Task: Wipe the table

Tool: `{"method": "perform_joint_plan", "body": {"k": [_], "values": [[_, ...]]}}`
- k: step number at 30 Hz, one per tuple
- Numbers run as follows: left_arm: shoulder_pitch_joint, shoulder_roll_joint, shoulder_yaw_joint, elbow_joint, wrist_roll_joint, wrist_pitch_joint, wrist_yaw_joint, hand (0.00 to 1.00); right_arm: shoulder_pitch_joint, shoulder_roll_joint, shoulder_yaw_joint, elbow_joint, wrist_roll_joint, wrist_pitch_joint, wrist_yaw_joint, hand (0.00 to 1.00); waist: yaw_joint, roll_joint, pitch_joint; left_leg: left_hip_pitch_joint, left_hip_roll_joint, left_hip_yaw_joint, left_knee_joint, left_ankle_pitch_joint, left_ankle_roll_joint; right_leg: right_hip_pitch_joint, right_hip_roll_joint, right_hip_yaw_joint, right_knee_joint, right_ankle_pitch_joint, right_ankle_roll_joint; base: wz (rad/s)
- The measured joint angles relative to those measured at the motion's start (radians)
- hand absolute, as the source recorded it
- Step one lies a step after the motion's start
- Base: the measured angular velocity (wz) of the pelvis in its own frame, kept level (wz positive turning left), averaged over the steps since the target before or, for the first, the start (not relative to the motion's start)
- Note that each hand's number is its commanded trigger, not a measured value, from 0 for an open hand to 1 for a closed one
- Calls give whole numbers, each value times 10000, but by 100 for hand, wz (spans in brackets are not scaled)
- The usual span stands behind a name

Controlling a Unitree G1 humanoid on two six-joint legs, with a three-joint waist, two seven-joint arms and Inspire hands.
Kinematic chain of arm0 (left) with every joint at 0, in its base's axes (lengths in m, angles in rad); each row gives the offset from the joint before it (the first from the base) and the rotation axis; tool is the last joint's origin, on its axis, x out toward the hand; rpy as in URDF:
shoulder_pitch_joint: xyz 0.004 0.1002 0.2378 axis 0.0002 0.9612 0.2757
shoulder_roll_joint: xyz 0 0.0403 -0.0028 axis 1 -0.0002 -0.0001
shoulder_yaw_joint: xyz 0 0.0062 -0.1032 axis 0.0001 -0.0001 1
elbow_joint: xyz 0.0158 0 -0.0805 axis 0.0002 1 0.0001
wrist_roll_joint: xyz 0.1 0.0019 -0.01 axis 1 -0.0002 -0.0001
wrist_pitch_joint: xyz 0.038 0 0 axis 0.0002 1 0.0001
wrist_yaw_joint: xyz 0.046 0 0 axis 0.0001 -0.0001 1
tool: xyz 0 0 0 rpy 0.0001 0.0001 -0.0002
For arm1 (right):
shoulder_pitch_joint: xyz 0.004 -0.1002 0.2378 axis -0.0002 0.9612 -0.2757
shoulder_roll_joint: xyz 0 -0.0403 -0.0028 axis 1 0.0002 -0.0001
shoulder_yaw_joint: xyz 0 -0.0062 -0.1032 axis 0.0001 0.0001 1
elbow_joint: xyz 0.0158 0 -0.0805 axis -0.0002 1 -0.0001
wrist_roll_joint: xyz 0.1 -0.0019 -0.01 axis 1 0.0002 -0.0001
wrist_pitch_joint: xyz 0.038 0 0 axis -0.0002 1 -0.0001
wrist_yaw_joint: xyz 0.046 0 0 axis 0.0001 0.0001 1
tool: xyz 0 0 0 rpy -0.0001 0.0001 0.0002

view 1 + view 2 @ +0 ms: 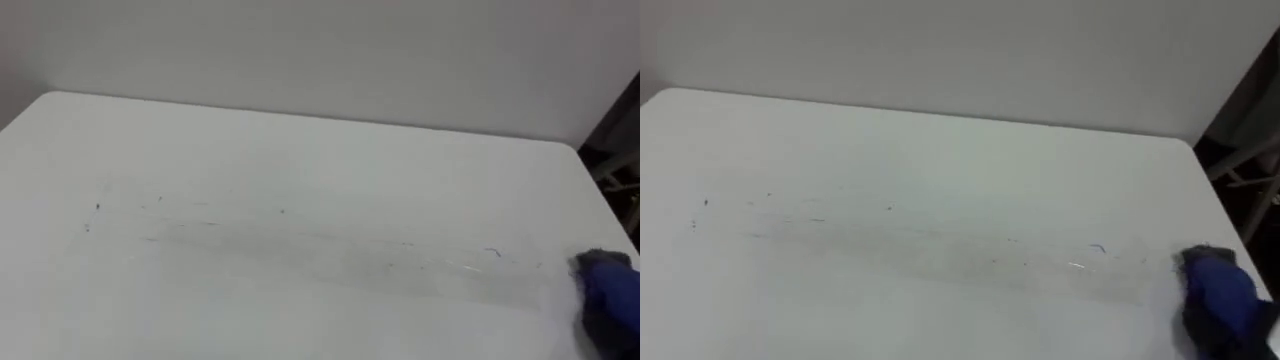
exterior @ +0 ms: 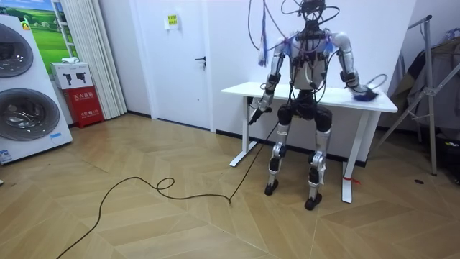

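The white table (image 1: 300, 140) spans both eye views. Across its nearer half runs a faint band of smears and dark specks (image 1: 300, 240), from the robot's left side to its right. At the right end of that band, close to the table's right edge, a blue cloth (image 1: 1215, 285) lies bunched on the surface. A dark mass lies beneath and behind it, and I cannot tell if that is the hand. Beyond the table's far edge is a plain pale wall (image 1: 300, 50).

In the room view the robot stands upright at the table's long side, facing it and the wall. Its right hand (image 2: 357, 86) is on the tabletop at the cloth, at the room view's right end; whether its fingers are spread or clamped on the cloth cannot be determined. The left hand (image 2: 256, 115) hangs beside the table's other end, below the top; its fingers are open. A door (image 2: 183, 57) is in the wall beyond.
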Motion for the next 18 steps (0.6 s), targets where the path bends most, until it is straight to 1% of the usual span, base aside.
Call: {"method": "perform_joint_plan", "body": {"k": [1,2,3,4,5,6,7,8,9,10,11,12,13,14,15,16,17,18], "values": [[-106,1,-14,18,-3,26,-76,0,-1019,214,684,0,-490,214,560,100,201,54,97,-221,49,-125,16,112,-89,-222,83,1,8,-61,10,5],[-161,-16,-29,30,3,63,-194,0,-1946,282,1420,-28,-896,217,1064,100,428,111,238,-360,59,-259,-28,291,-143,-455,127,-20,-4,-74,-31,15],[-206,-28,-29,24,3,66,-238,0,-2294,289,1661,-67,-1112,163,1257,100,546,131,264,-396,55,-341,-49,355,-151,-544,142,-31,-6,-76,-47,32],[-131,-29,-21,-49,15,73,-295,0,-2771,302,2014,-168,-1423,74,1513,100,838,183,250,-549,55,-376,-164,501,-171,-651,114,-158,-5,-88,-64,45],[42,-2,31,-178,16,161,-359,0,-3040,345,2272,-244,-1613,-22,1681,100,1038,186,237,-566,4,-455,-294,585,-157,-648,54,-321,-21,-123,-41,55],[383,60,43,-300,9,314,-384,0,-3148,353,2505,-287,-1681,-75,1853,100,1124,161,196,-581,-76,-607,-379,643,-104,-610,0,-467,-25,-149,-37,45],[532,78,70,-320,9,377,-410,0,-3096,355,2535,-338,-1734,-102,1959,100,1122,120,185,-589,-126,-714,-421,661,-85,-549,-29,-579,-15,-136,-62,49],[747,67,186,-322,12,517,-493,0,-2893,352,2531,-325,-1878,-89,2060,100,1123,32,178,-554,-217,-871,-450,664,-55,-405,-101,-759,-68,-158,-56,48],[886,47,362,-323,13,598,-629,0,-2533,355,2468,-262,-1902,-113,2122,100,1086,-56,169,-500,-263,-904,-472,638,-16,-235,-141,-900,-133,-195,-22,44],[926,42,429,-323,21,624,-670,0,-2264,383,2335,-303,-1810,-273,2014,100,1059,-88,161,-466,-275,-901,-477,627,-5,-119,-141,-961,-215,-195,-16,32],[1013,40,451,-324,14,652,-673,0,-1786,388,2288,-455,-1854,-511,1833,100,927,-133,132,-355,-304,-893,-479,573,12,89,-142,-1031,-332,-212,13,28],[1033,40,454,-331,21,650,-672,0,-1405,387,2260,-434,-1855,-828,1587,100,694,-136,117,-185,-322,-816,-472,526,36,359,-146,-1130,-426,-232,51,25],[1027,39,453,-337,30,637,-672,0,-1178,393,2193,-431,-1855,-980,1471,100,587,-99,104,-98,-322,-754,-469,499,46,475,-154,-1136,-426,-254,85,22],[1088,38,450,-339,49,576,-672,0,-709,384,2010,-431,-1856,-1230,1197,100,416,-102,10,60,-322,-600,-500,462,64,643,-174,-1151,-428,-296,148,14],[1088,40,474,-375,150,421,-670,0,-204,377,1663,-433,-1879,-1500,870,100,194,-86,-65,224,-323,-548,-581,406,76,818,-190,-1191,-458,-335,207,10],[1084,41,488,-421,173,372,-668,0,78,347,1490,-439,-1882,-1598,618,100,82,-103,-76,316,-342,-461,-622,402,78,902,-224,-1231,-474,-365,238,5],[1111,41,535,-607,241,349,-668,0,607,206,1102,-480,-1879,-1798,138,100,-142,-113,-98,380,-424,-362,-619,371,124,1012,-304,-1227,-501,-458,267,-4],[1106,38,697,-788,313,295,-669,0,1132,85,608,-540,-1853,-1862,-300,100,-289,-108,-137,388,-467,-309,-605,328,156,1080,-335,-1149,-571,-485,298,-7]]}}
